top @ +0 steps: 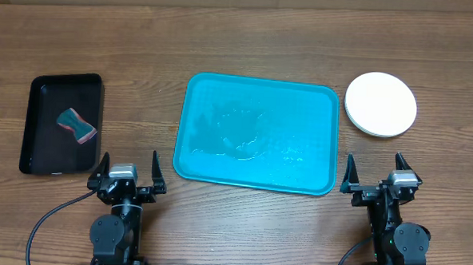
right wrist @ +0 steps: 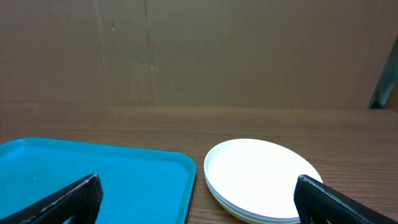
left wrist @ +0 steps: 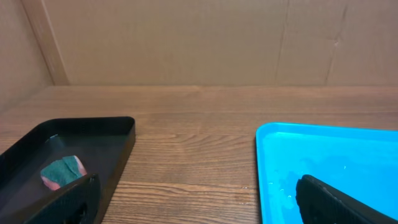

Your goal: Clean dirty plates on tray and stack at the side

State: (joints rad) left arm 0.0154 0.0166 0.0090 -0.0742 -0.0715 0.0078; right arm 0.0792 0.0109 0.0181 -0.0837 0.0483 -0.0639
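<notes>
The turquoise tray lies in the middle of the table with no plates on it, only a wet patch. It also shows in the wrist views as the tray and the tray. The plates sit stacked to the right of the tray, white one on top; edges of others show beneath the stack of plates. My left gripper rests open near the front edge, left of the tray. Open too, my right gripper sits below the plates. Neither holds anything.
A black tray at the left holds a green and pink sponge, seen also as the sponge in the black tray. A cardboard wall stands behind the table.
</notes>
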